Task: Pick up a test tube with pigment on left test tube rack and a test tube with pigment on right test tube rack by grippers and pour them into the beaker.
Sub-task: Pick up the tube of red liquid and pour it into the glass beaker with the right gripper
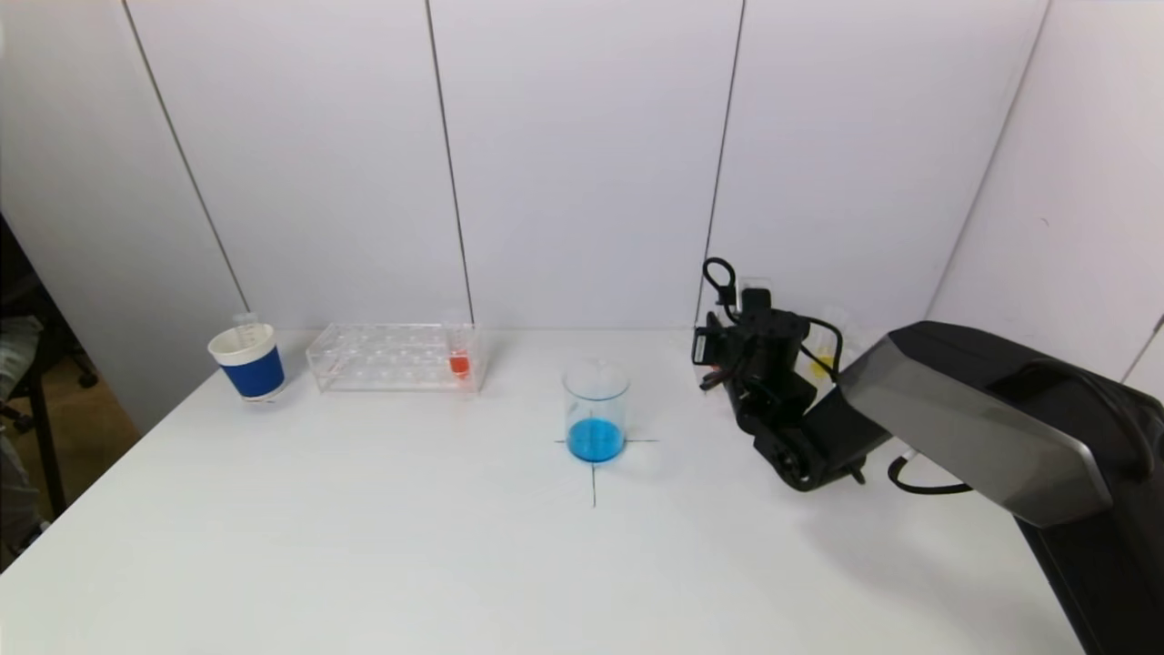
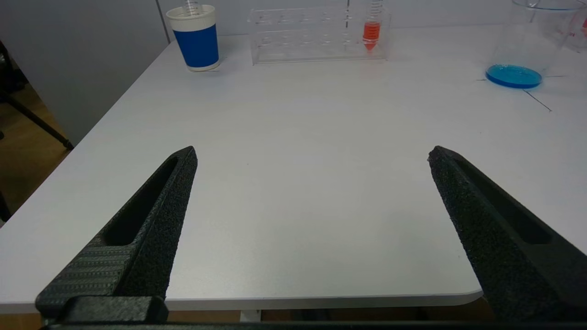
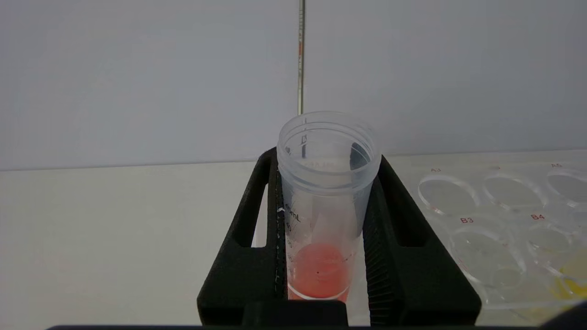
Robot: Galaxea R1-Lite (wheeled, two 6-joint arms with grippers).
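The left pincer (image 2: 312, 158) hangs spread over bare table (image 1: 364, 546) near its front edge. At ten o'clock from the beaker (image 1: 596, 409) stands the left rack (image 1: 396, 357). At two o'clock (beside the right rack (image 3: 504, 229)) the right pincer (image 3: 323, 220) pinches a red-pigment tube (image 3: 325, 201).

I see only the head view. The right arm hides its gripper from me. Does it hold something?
Observer: Yes. The right gripper is shut on a test tube with red pigment at its bottom.
Operator: Has the tube a cap?
Observer: No, its mouth is open.
Operator: And the left gripper?
Observer: The left gripper is open over the table's near edge, holding nothing.
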